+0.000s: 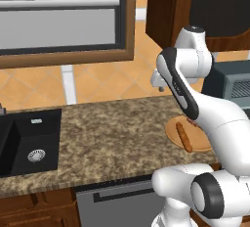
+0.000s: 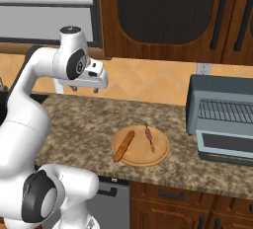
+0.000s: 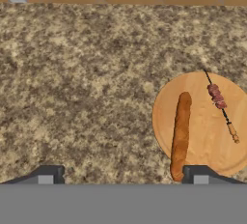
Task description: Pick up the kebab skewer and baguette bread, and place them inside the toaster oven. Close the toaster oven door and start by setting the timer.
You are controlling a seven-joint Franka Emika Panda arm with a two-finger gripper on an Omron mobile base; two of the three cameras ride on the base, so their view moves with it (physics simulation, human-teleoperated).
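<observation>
A round wooden board (image 2: 159,150) lies on the granite counter and carries both foods. The baguette bread (image 2: 124,146) is an orange-brown loaf on the board's left half. To its right lies the thin kebab skewer (image 2: 149,137). My gripper (image 2: 84,89) hangs open and empty above the counter, just left of the board. In the hand view the baguette bread (image 3: 181,133) and kebab skewer (image 3: 219,102) sit right of centre, with my right fingertip (image 3: 198,175) just right of the loaf's lower end. The grey-blue toaster oven (image 2: 197,99) stands at the right, its door (image 2: 225,145) dropped open and the rack showing.
A black sink (image 1: 29,140) is sunk into the counter at the far left. A window (image 1: 58,15) and dark wooden cabinets (image 2: 163,16) are on the wall behind. A wide stretch of granite counter (image 1: 107,133) lies between the sink and the board (image 1: 173,130).
</observation>
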